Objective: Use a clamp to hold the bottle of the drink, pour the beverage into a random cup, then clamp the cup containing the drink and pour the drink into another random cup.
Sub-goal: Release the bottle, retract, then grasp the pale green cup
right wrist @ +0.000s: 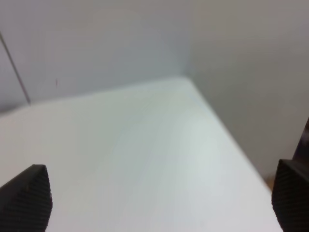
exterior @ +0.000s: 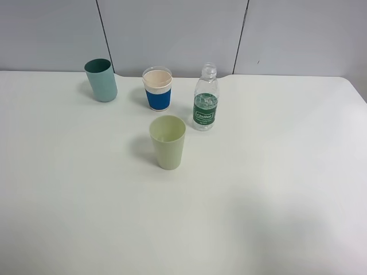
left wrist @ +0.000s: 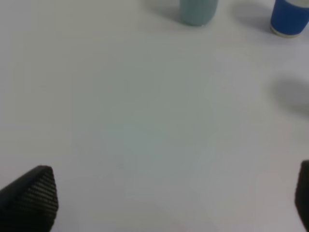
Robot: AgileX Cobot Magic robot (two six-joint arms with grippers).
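A clear bottle point(exterior: 205, 98) with a green label and no cap stands upright at the back of the white table. To its left is a blue cup point(exterior: 157, 89) point(left wrist: 289, 18) with a white rim. Further left stands a teal cup point(exterior: 101, 79) point(left wrist: 197, 11). In front of them is a pale green cup point(exterior: 168, 141). Neither arm shows in the exterior high view. My left gripper point(left wrist: 174, 195) is open over bare table, well short of the cups. My right gripper point(right wrist: 159, 198) is open too, facing the table's far right corner with nothing between its fingers.
The white table point(exterior: 275, 189) ends at a grey panelled wall point(exterior: 172, 31) behind the cups. Its right edge point(right wrist: 227, 135) drops off beside the right gripper.
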